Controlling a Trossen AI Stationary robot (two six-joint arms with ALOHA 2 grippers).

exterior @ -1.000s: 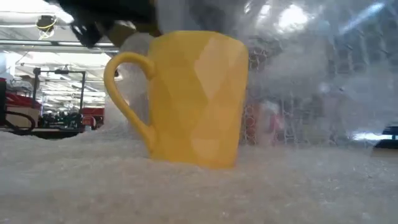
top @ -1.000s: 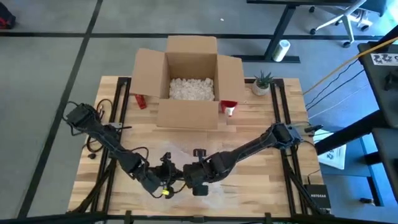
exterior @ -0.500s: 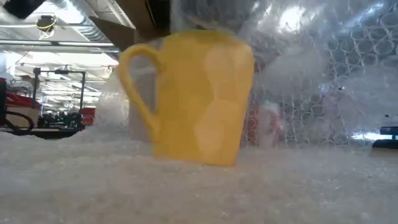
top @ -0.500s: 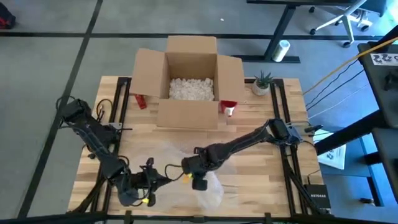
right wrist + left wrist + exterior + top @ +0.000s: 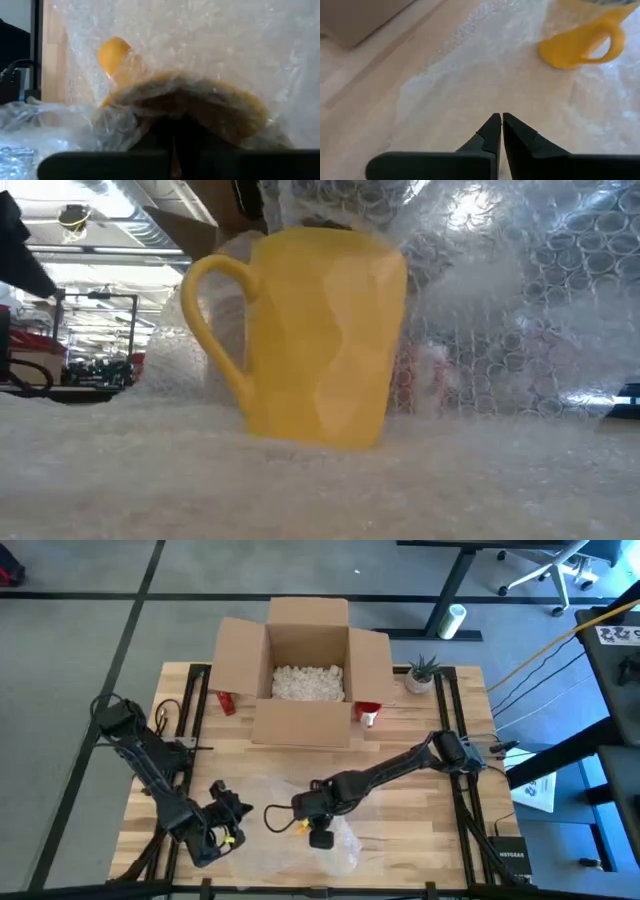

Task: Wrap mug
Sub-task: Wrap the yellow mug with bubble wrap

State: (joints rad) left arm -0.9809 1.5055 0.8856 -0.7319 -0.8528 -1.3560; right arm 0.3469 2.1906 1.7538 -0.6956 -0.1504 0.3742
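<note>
Right gripper point(image 5: 318, 823) sits over the yellow mug point(image 5: 318, 338), fingers pinched on the bubble wrap point(image 5: 520, 330) draped across its rim. Left gripper point(image 5: 500, 126), fingers together and empty, hangs off to the mug's left. Drawing the sheet snugly round the faceted, glossy wall seems the thing now, minding the looped handle. That crinkly clear film looks slippery on the wooden table point(image 5: 420, 740).

you've got one mug point(image 5: 320, 340), one bubble wrap sheet point(image 5: 340, 845), one box point(image 5: 300, 665), one plant point(image 5: 422, 672), two arms, each with one gripper: left point(image 5: 232, 815), right point(image 5: 305, 825).
</note>
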